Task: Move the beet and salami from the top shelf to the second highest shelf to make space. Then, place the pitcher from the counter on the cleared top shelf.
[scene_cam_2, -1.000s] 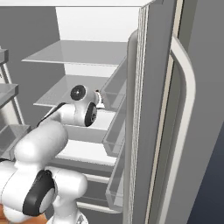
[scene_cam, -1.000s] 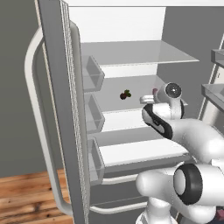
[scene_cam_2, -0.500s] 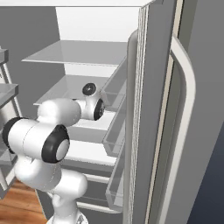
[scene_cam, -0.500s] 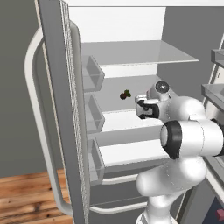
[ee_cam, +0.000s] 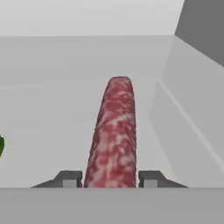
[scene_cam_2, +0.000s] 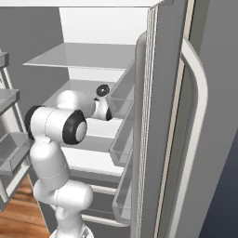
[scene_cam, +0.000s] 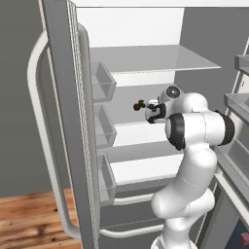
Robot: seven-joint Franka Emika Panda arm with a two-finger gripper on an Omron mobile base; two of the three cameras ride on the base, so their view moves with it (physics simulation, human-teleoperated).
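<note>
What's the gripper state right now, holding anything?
Gripper: shut on the salami, one of the fingers on each side of it, inside the fridge, shelf below.

The beet is cut by the hand view's left edge, only a green sliver visible.

So the left base view sits behind the arm's left and looks forward into the open fridge past its door, while the right base view does the same from the right, both sharing the shelves. The hand view is right up close, looking along the salami toward the back wall
</note>
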